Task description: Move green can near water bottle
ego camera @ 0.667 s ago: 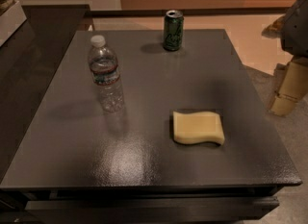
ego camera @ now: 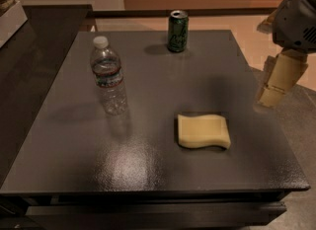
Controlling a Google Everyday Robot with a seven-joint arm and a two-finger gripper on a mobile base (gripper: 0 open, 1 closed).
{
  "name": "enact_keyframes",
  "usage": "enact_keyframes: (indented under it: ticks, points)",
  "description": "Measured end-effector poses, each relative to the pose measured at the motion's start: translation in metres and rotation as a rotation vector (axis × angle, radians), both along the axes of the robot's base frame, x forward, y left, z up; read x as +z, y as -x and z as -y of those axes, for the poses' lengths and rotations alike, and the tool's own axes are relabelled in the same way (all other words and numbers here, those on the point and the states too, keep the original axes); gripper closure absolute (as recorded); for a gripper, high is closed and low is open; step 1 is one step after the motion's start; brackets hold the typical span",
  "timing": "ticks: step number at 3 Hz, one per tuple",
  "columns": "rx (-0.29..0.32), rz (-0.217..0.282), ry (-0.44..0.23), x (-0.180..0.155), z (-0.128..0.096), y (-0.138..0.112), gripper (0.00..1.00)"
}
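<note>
The green can [ego camera: 177,31] stands upright at the far edge of the dark table [ego camera: 148,165], right of centre. The water bottle [ego camera: 108,75] stands upright on the table's left side, nearer to me than the can and well apart from it. My gripper [ego camera: 270,95] hangs over the table's right edge, pointing down. It is well to the right of the can and nearer the camera, touching neither the can nor the bottle.
A yellow sponge [ego camera: 203,131] lies flat on the table, right of centre and toward the front. A dark counter [ego camera: 34,51] adjoins the table on the left, with a white box [ego camera: 10,12] at its far corner. Pale floor lies beyond the table.
My arm and gripper have moved left, further into view and closer to the table's right edge. The can, bottle and sponge have not moved.
</note>
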State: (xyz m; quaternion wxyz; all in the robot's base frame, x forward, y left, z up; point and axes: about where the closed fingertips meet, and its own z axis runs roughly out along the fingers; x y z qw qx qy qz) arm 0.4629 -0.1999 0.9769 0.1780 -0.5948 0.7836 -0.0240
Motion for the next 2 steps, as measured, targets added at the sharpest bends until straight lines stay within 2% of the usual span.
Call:
enact_keyframes:
  ticks: [2]
  points:
    - [-0.104, 0.062, -0.169, -0.004, -0.029, -0.086, 0.00]
